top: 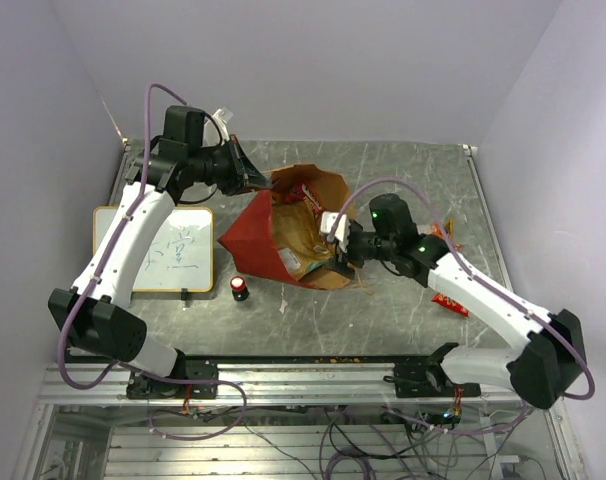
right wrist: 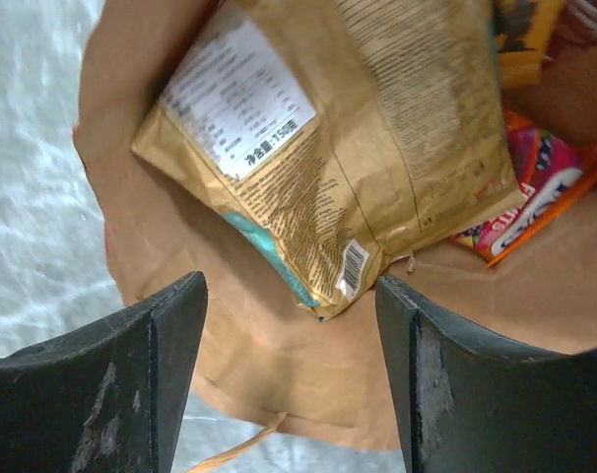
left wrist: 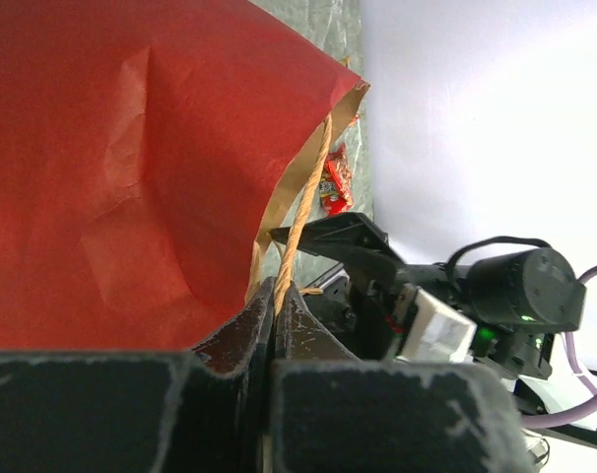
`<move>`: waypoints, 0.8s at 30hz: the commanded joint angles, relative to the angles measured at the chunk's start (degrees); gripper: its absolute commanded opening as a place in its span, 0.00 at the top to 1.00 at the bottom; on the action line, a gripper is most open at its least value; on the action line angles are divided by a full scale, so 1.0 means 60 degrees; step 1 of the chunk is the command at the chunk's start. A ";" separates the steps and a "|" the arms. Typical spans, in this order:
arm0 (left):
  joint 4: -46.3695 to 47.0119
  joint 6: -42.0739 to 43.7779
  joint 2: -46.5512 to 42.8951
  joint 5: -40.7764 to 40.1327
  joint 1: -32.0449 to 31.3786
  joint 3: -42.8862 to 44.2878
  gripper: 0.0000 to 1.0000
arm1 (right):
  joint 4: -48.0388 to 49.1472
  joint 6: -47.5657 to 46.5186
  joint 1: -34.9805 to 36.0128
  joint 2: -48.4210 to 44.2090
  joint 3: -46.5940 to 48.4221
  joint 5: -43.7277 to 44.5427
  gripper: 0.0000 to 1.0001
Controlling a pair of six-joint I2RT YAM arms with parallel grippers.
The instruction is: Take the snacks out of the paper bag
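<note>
Right claw (right wrist: 291,286) apart over gold crinkly snack packet (right wrist: 377,128) in red paper bag (top: 258,235) | left claw (left wrist: 275,296) clamped on twisted cord handle (left wrist: 303,207) | risk: corner-only pinch, slick foil slips out

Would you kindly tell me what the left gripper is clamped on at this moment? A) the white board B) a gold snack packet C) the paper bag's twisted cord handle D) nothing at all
C: in the left wrist view the left gripper is shut, and the cord handle of the red paper bag runs straight down into its closed jaws.
</note>
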 commanded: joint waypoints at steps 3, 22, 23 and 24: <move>-0.0775 0.0260 0.0204 -0.0324 0.0012 0.0681 0.93 | 0.0242 -0.3687 0.0147 0.0719 -0.0598 -0.0548 0.32; -0.0512 -0.0096 0.0307 0.0297 0.0012 0.0516 0.93 | 0.6229 -0.2549 0.1838 0.2665 -0.1656 0.0873 0.27; -0.0372 -0.0222 0.0287 0.0404 0.0020 0.0438 0.93 | 0.6459 -0.2448 0.1843 0.2760 -0.1635 0.1042 0.27; -0.0213 -0.0329 0.0248 0.0466 0.0013 0.0351 0.93 | 0.6713 -0.2354 0.1842 0.2851 -0.1653 0.1373 0.28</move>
